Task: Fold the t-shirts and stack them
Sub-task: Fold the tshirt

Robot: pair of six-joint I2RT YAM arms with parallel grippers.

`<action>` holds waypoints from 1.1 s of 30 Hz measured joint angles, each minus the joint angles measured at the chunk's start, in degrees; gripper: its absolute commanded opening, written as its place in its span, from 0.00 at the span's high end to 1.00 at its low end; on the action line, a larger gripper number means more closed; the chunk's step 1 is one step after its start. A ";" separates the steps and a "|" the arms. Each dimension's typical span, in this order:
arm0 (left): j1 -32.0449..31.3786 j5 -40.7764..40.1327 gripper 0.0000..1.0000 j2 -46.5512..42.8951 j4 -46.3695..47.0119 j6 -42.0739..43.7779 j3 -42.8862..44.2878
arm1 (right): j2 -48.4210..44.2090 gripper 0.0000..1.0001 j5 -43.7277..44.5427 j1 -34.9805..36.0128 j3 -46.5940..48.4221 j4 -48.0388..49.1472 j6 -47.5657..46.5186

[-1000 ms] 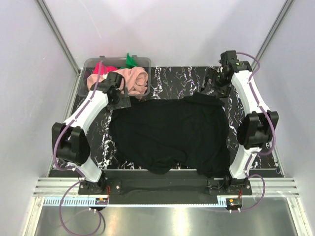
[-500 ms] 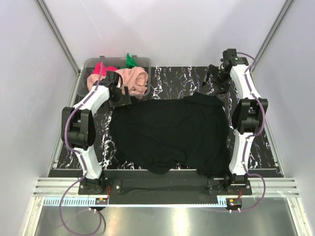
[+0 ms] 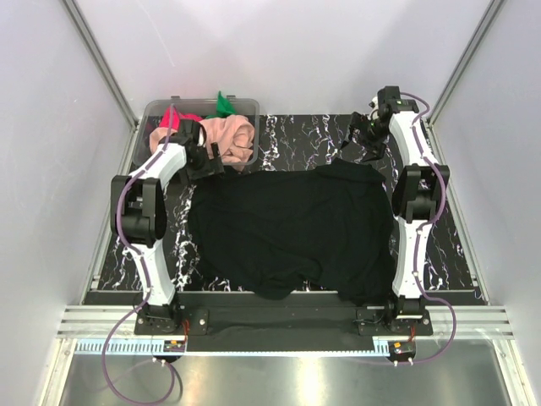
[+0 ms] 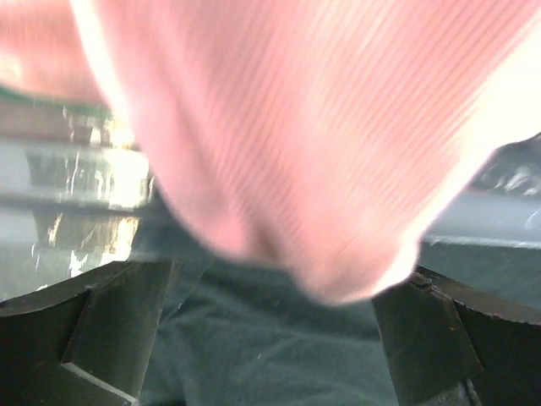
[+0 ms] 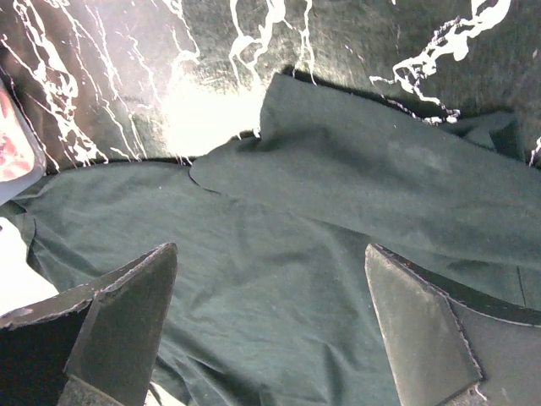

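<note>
A large black t-shirt [image 3: 292, 224] lies spread and rumpled over the middle of the table. The peach-pink t-shirt [image 3: 226, 135] spills over the front rim of a clear tub [image 3: 150, 112] at the back left, with the pink-red t-shirt [image 3: 173, 118] and the green t-shirt [image 3: 223, 105] behind it. My left gripper [image 3: 209, 159] is open at the tub's front, just below the peach-pink cloth [image 4: 279, 127], with black cloth [image 4: 270, 355] under it. My right gripper [image 3: 357, 140] hangs open above the black shirt's far right corner [image 5: 338, 169], holding nothing.
The table top [image 3: 296, 135] is black marble with white veins, bare at the back middle. Pale enclosure walls with slanted metal posts [image 3: 97, 55] close in both sides. A metal rail [image 3: 279, 326] runs along the near edge by the arm bases.
Both arms have swung their elbows toward the back. The left gripper has edged closer to the tub and the peach-pink shirt. The right gripper has shifted slightly back and left.
</note>
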 measured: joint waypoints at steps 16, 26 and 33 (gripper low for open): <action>1.57 1.03 0.05 7.50 -3.74 -0.15 8.11 | 2.99 0.00 -3.34 -0.17 2.69 0.00 -0.85; 1.84 1.64 0.06 11.04 -10.34 0.04 15.74 | 2.99 0.00 -4.26 -0.17 2.69 0.00 -0.85; 1.99 2.08 0.06 8.76 -5.60 0.09 9.20 | 2.99 0.00 -4.26 -0.17 2.05 0.07 -0.85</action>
